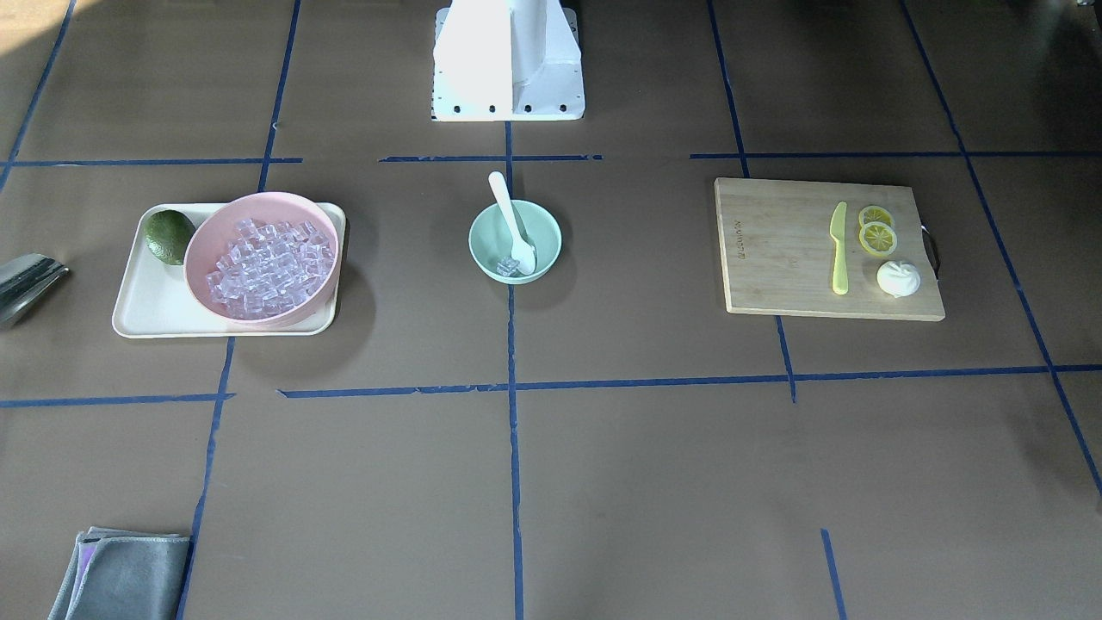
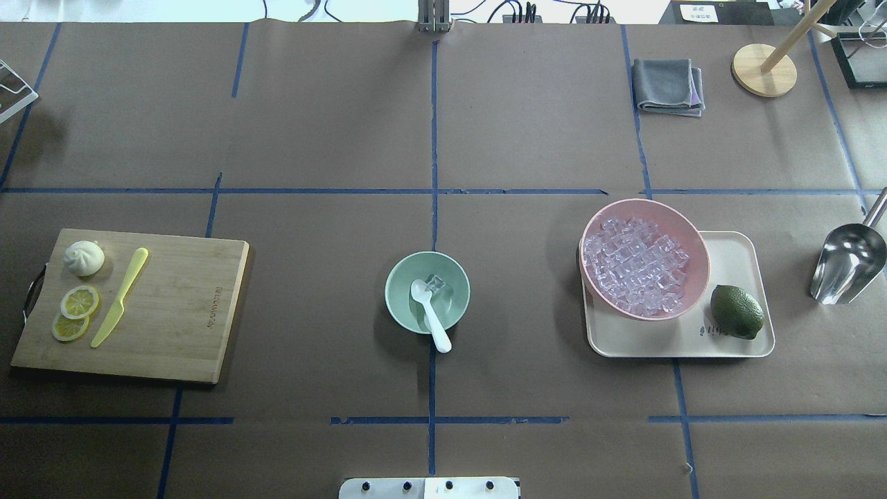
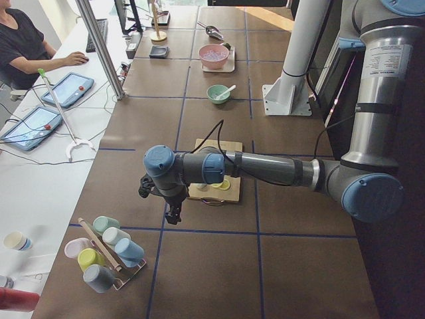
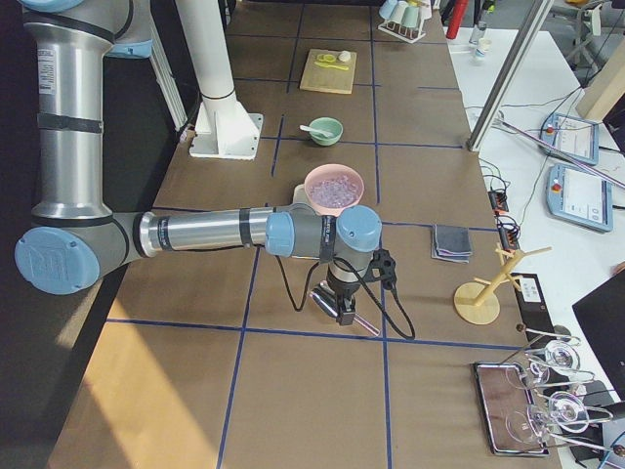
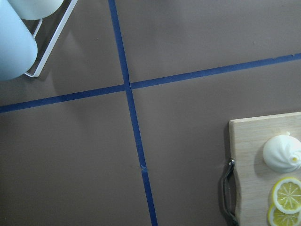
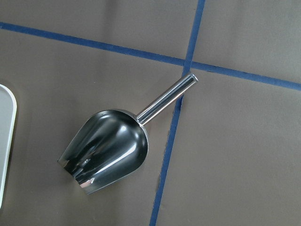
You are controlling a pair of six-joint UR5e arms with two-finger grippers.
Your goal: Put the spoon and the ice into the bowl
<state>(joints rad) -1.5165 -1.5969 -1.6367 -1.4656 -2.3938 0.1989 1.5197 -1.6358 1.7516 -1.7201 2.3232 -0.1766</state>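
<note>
Shiny steel scoop [image 6: 106,148] lies below right gripper [image 4: 344,311]; its fingers are wide open. White plastic spoon [image 2: 429,313] overhangs round mint-green bowl [image 2: 396,294] at six o'clock; a nudge could tip it out.

Side views. The silver, blue-jointed left arm [image 3: 265,169] holds its forearm level, with its black two-finger left gripper [image 3: 174,216] pointing straight down. The matching right arm [image 4: 205,232] mirrors this pose, right gripper [image 4: 342,309] likewise turned downward. Both grippers' fingers are wide open.
</note>
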